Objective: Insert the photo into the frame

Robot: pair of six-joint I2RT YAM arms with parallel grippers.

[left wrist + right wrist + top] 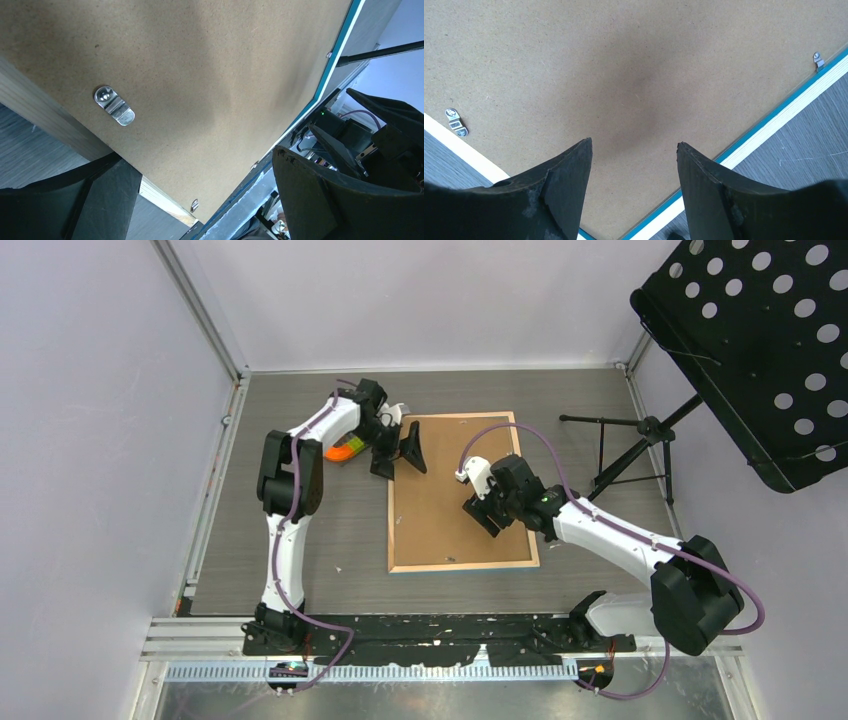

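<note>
The frame [463,565] lies face down mid-table, its light wood back up and a blue edge showing. The plain brown backing board [450,500] fills it. The photo is hidden. My left gripper [398,458] is open over the frame's far left corner. In the left wrist view the gripper [200,157] hangs above the board [200,75], near a metal clip [114,104] and the wood rail [50,125]. My right gripper [488,517] is open above the board's right half. In the right wrist view the gripper [634,145] is over the board [624,60], near the frame rail [774,125].
A small orange-and-green object [345,449] lies beside the left arm. A black perforated music stand [760,340] with its tripod [630,450] stands at the right. More clips [456,122] [819,61] sit along the board's edges. Walls close in the table.
</note>
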